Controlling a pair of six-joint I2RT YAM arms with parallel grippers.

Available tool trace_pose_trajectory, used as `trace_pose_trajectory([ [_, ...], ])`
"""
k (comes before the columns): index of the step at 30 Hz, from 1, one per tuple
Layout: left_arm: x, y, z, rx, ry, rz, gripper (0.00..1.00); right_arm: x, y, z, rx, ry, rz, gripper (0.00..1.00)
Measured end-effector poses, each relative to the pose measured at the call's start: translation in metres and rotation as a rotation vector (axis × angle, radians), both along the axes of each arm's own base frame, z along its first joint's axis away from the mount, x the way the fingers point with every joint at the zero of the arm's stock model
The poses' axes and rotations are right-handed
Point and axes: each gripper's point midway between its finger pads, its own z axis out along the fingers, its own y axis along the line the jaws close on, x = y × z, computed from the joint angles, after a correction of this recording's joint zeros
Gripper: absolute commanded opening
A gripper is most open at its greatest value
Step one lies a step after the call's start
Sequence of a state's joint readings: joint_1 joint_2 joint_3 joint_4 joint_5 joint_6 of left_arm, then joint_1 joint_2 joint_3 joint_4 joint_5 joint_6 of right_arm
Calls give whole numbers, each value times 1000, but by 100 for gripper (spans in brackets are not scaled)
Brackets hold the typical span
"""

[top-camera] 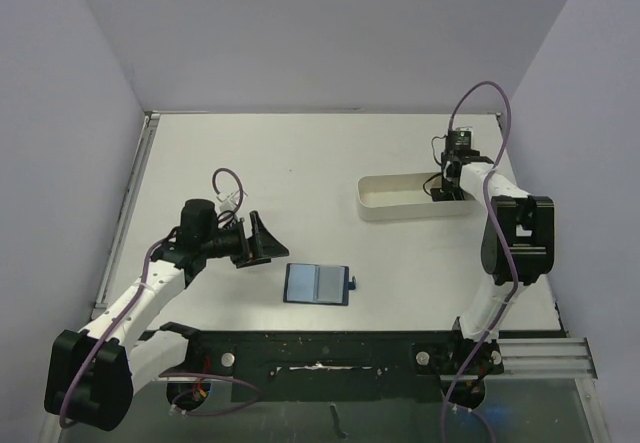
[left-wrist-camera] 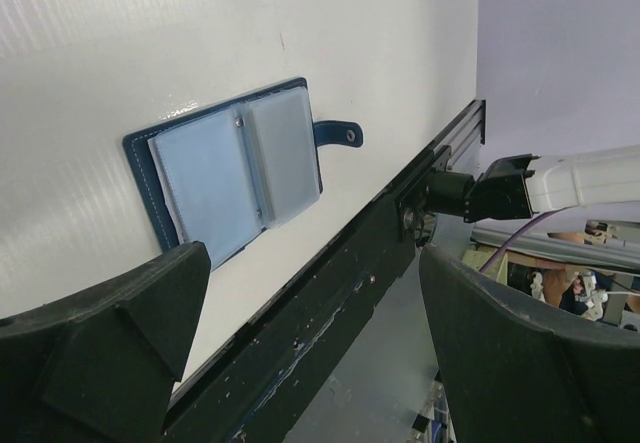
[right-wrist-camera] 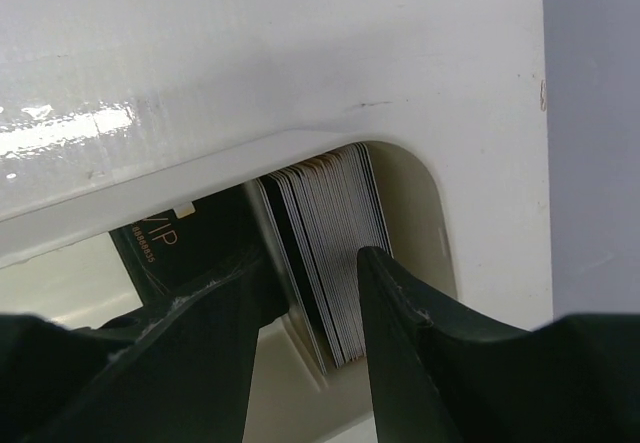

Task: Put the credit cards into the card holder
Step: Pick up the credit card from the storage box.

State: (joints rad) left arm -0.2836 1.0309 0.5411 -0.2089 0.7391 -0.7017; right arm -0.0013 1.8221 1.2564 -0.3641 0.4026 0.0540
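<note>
The card holder (top-camera: pixel 317 284) lies open and flat near the table's front edge, light blue slots up, its snap tab pointing right; the left wrist view shows the card holder (left-wrist-camera: pixel 230 168) too. My left gripper (top-camera: pixel 265 240) hovers open just left of it, nothing between its fingers (left-wrist-camera: pixel 312 255). My right gripper (top-camera: pixel 450 188) reaches down into the right end of the white tray (top-camera: pixel 400 208). There the credit cards (right-wrist-camera: pixel 325 213) stand on edge as a stack. My right gripper (right-wrist-camera: pixel 310 258) has its jaws narrowly apart, astride part of the stack, without a visible clamp. A black card (right-wrist-camera: pixel 190 243) leans left of them.
The tray's curved wall (right-wrist-camera: pixel 425 233) closes in right behind the stack. A black rail (left-wrist-camera: pixel 330 313) runs along the table's near edge below the wallet. Grey walls enclose the table on three sides.
</note>
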Motion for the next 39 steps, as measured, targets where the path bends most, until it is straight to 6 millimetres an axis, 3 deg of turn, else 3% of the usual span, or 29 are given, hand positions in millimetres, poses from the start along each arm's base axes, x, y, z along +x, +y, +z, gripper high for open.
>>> trace_pose_trajectory([
  [5,1,2,0,-1,-2,5,88,1,-7,-6,-45,32,-7,40],
  [18,2,2,1,-2,-4,4,88,9,-12,9,-103,18,-9,24],
  [29,2,2,0,-2,-4,4,88,12,-6,8,-78,20,30,0],
  [39,2,2,0,-3,-2,6,90,11,1,8,-39,36,60,0],
])
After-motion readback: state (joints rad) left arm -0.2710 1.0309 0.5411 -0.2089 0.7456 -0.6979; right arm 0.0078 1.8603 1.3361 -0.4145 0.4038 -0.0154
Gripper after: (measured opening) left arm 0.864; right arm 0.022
